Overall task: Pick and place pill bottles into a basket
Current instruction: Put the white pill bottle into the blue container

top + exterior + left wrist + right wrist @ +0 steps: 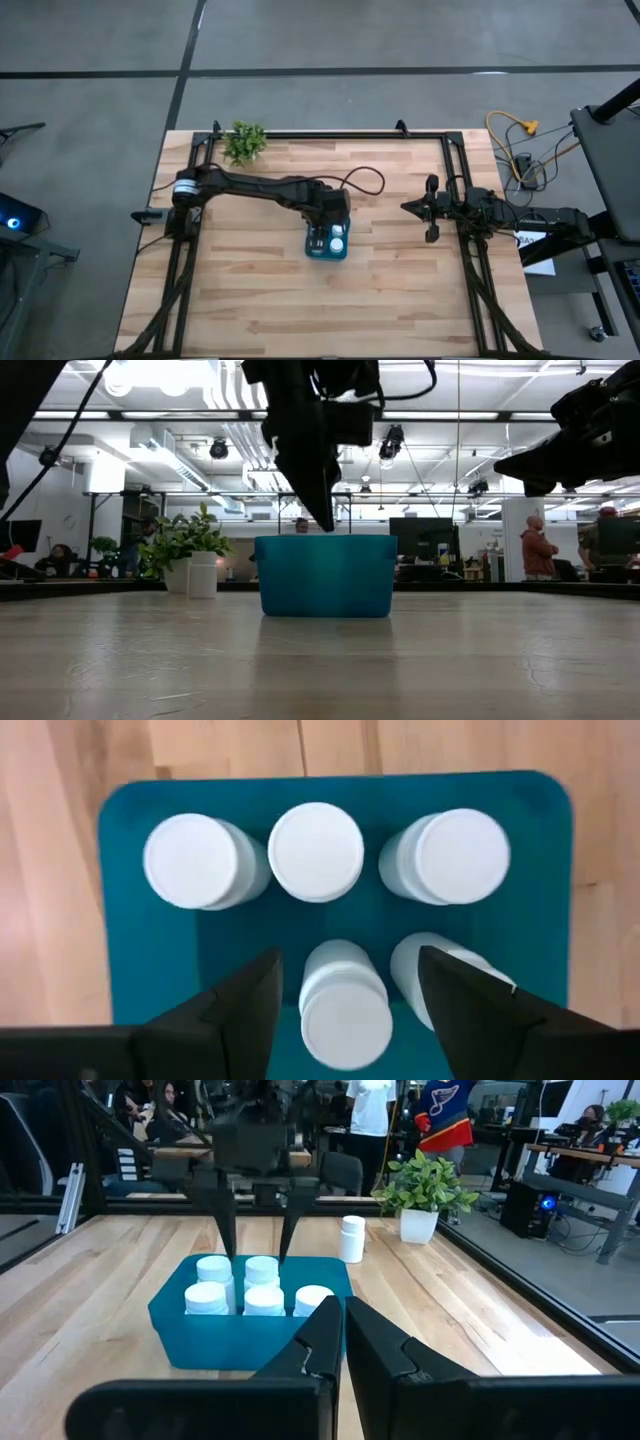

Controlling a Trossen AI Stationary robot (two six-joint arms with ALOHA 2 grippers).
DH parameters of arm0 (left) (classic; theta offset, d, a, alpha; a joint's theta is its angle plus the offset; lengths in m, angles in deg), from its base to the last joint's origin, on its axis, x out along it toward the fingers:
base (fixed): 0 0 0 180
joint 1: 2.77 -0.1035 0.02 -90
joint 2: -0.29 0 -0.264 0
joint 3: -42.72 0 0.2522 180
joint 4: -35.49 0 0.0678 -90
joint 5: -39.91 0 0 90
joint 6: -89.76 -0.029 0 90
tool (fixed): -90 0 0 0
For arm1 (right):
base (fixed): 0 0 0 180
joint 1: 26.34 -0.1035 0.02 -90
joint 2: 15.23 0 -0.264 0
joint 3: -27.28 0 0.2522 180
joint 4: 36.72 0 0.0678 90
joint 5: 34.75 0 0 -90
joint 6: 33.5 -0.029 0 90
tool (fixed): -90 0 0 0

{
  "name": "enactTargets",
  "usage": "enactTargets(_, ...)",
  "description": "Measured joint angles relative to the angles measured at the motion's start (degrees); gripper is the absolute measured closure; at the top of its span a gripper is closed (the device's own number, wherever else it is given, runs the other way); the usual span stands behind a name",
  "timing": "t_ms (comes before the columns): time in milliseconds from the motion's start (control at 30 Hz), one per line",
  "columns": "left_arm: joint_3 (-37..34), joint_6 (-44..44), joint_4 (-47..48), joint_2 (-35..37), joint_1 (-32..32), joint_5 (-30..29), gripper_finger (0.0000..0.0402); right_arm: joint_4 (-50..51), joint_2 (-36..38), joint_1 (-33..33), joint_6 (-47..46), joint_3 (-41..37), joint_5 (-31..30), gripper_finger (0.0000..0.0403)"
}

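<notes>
The teal basket (130,815) (315,252) stands at the table's middle. Several white pill bottles stand upright in it on their bases, three in one row (316,852). My left gripper (347,955) (258,1258) hangs open just above the basket, pointing steeply down. Its fingers stand on either side of one bottle (345,1010) without touching it. One more pill bottle (351,1238) (203,574) stands on the table beside the plant. My right gripper (340,1305) (405,207) waits shut at the table's right side, pointing level toward the basket.
A small green plant in a white pot (425,1190) (245,142) stands at the table's far left. Black frame rails (460,230) run along the table's sides. Bare wood lies all around the basket. People (537,550) stand in the room beyond the table.
</notes>
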Motion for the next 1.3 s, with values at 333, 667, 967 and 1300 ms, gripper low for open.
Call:
enactTargets(333,3.5,0.0,1.1,3.3,0.0,-0.2,0.0185,0.0,0.0,0.0,-0.5,0.0,0.1,0.0394)
enactTargets(667,3.2,-1.7,3.1,8.1,-0.4,-1.7,0.0185,0.0,0.0,0.0,-0.1,0.0,0.0,0.0394)
enactTargets(967,0.5,-3.5,5.4,11.7,-2.7,-0.9,0.0185,-0.1,0.0,0.0,-0.2,0.0,0.0,0.0394)
enactTargets(1300,-7.4,-5.0,5.5,18.0,-9.2,1.4,0.0185,-0.1,0.0,0.0,-0.2,0.0,0.0,0.0394)
